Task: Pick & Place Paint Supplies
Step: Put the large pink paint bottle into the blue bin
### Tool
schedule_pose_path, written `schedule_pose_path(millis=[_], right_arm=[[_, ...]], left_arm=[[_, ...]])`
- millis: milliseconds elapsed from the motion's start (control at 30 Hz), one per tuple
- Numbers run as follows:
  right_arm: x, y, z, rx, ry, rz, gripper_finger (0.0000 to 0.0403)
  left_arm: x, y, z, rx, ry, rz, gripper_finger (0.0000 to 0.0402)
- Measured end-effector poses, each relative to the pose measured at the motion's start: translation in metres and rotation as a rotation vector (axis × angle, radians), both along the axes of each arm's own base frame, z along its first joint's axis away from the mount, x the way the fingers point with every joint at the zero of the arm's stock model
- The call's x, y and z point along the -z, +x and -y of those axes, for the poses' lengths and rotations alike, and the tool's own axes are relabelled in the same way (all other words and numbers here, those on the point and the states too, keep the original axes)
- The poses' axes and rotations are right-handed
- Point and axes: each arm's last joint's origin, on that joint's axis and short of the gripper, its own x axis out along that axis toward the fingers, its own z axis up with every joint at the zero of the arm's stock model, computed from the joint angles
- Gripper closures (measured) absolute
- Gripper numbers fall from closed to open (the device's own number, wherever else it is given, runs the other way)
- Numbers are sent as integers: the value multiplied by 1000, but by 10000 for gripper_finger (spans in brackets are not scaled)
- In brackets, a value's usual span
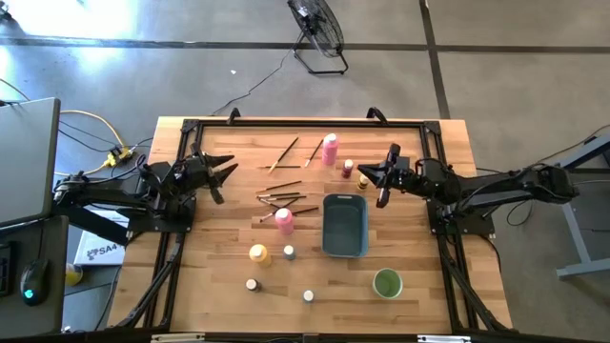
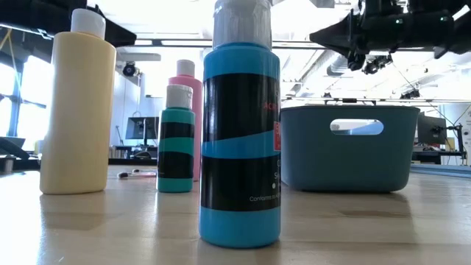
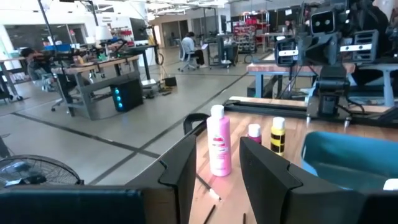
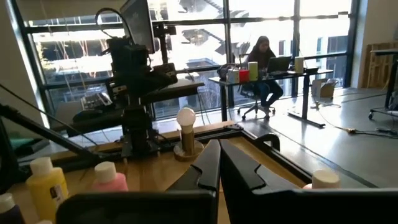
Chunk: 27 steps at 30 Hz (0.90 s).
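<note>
Open-plan lab: workbenches [image 3: 93,71], desks [image 4: 273,74].

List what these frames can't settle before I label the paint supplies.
- Blue-grey tray: its inside is hidden by its own wall in the low view; the high view is too small to show small contents.
- Paintbrushes: too thin to count from above.
- Green cup: contents unreadable from above, absent elsewhere.
- Teal bottle: its cap is cut off by the low view's top edge.
- Small jars: colours too small to tell from above.
</note>
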Motion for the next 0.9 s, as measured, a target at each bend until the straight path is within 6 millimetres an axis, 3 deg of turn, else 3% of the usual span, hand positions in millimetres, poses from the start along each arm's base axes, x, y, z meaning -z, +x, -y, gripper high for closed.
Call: schedule_pose_path(millis=[167, 367, 533, 900], right_arm=[[-5, 11, 3, 4, 23, -35, 401], [-18, 31, 7, 17, 8, -210, 401], [-22, 38, 22, 91, 3, -268, 401], [1, 42, 60, 17, 180, -338, 401]], left_arm=[[0, 0, 0, 0, 0, -1, 281], [1, 1, 0, 0, 0, -12, 281], [5, 1, 0, 0, -1, -56, 281], [8, 1, 0, -12, -6, -82, 281]])
